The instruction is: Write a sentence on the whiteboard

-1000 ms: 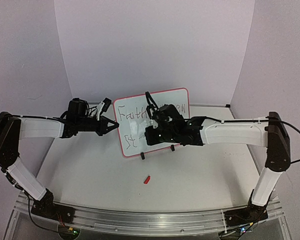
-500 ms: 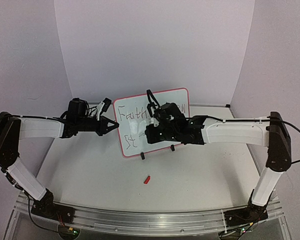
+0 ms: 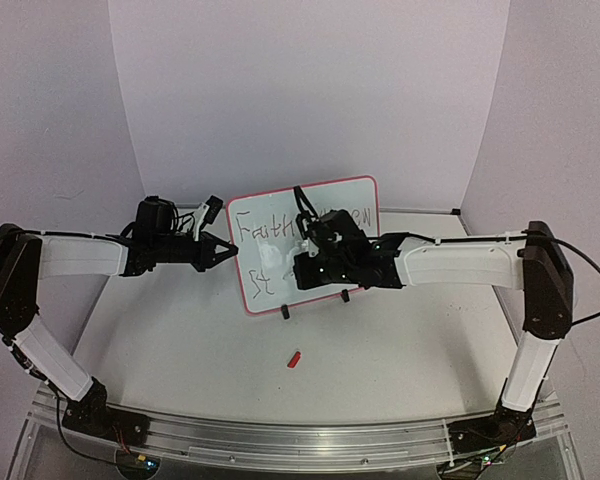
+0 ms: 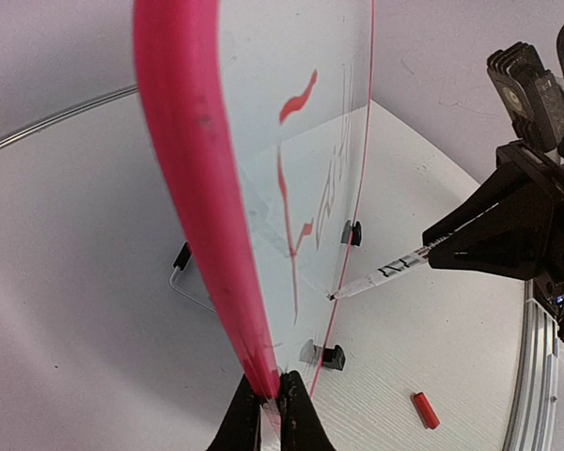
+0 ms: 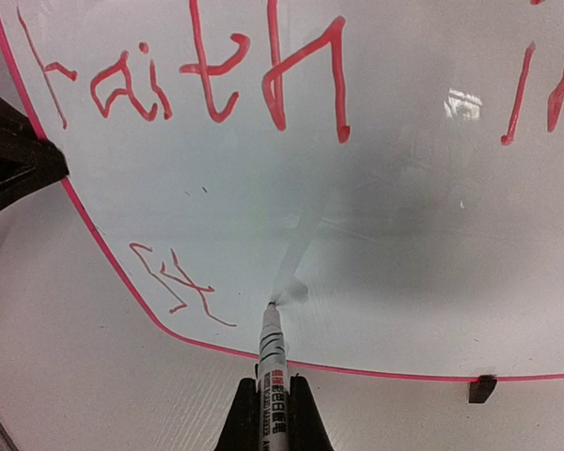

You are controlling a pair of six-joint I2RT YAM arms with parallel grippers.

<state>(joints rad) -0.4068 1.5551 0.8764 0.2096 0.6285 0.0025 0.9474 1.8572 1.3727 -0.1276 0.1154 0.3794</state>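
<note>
Right gripper (image 5: 271,399), closed on a white black-printed marker pen (image 5: 272,355), sets its tip against the glossy pink-rimmed whiteboard (image 3: 280,262) standing at table (image 3: 400,350) centre. Left gripper (image 4: 271,404) pinches its left rim; the red handwritten sentence (image 5: 207,80) reaches "st".

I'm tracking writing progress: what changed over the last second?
The right arm's elbow and forearm shifted slightly left, toward the whiteboard; the right gripper keeps the marker tip by the second line. No new stroke shows. The left gripper stays clamped on the board's edge; the red cap has not moved.
</note>
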